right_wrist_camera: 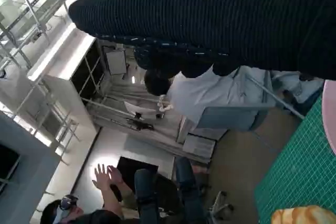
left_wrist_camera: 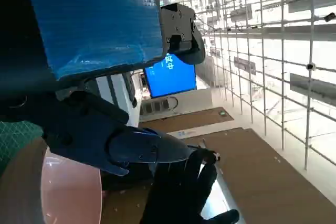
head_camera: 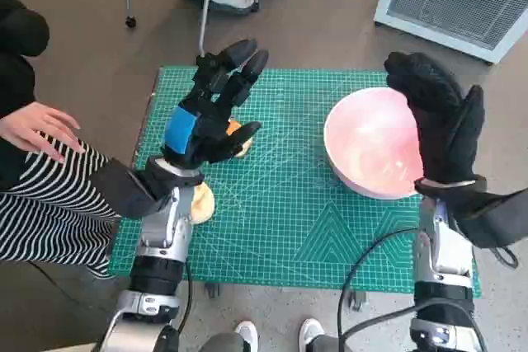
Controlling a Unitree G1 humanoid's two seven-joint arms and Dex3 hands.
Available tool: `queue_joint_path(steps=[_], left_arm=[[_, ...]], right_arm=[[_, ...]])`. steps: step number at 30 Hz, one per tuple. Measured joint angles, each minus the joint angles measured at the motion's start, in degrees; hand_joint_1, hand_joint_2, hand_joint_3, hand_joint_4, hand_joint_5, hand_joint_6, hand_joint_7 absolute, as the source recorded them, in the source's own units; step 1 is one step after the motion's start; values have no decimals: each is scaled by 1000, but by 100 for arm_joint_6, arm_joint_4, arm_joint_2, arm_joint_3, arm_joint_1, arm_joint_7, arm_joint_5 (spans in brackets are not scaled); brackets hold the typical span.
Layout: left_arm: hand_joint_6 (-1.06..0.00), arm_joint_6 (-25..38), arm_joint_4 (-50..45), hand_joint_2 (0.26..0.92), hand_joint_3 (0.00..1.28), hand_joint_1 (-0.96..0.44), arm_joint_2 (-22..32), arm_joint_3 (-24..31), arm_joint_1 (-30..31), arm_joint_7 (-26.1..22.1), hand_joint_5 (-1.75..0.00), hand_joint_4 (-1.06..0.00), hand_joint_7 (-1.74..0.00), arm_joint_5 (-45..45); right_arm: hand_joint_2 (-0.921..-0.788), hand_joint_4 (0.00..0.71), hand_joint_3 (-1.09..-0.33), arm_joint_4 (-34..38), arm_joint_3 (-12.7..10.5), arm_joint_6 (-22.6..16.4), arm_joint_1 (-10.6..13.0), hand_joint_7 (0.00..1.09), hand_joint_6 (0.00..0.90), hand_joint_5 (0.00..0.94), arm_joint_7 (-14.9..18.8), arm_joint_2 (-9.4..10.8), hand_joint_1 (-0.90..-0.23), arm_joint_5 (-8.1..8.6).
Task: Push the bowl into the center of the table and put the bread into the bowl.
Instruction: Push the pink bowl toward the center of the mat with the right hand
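The bowl is pink and round, standing upright with its mouth up on the right part of the green mat that covers the tabletop, its near rim well short of the mat's front edge. The bread lies left of the mat's middle, mostly hidden under the left hand, so its long axis cannot be told; a golden end of it shows in the right wrist view. A flat tan disc lies nearer the front, beside the left forearm.

The left hand hovers over the bread with fingers spread apart and pointing away from the robot, holding nothing. The right hand hovers above the bowl's right side, fingers raised and apart, empty.

A person in a striped garment sits at the left of the tabletop, a hand resting nearby. Between bowl and bread the mat is bare.
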Motion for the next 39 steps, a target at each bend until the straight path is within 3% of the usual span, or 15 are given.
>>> queue_joint_path(steps=[39], left_arm=[[1,30,-4,921,247,-443,0,-10,25,22,-22,-253,-690,0]], right_arm=[[-921,140,-754,-20,-5,-27,4,442,56,0,86,-2,-757,24]])
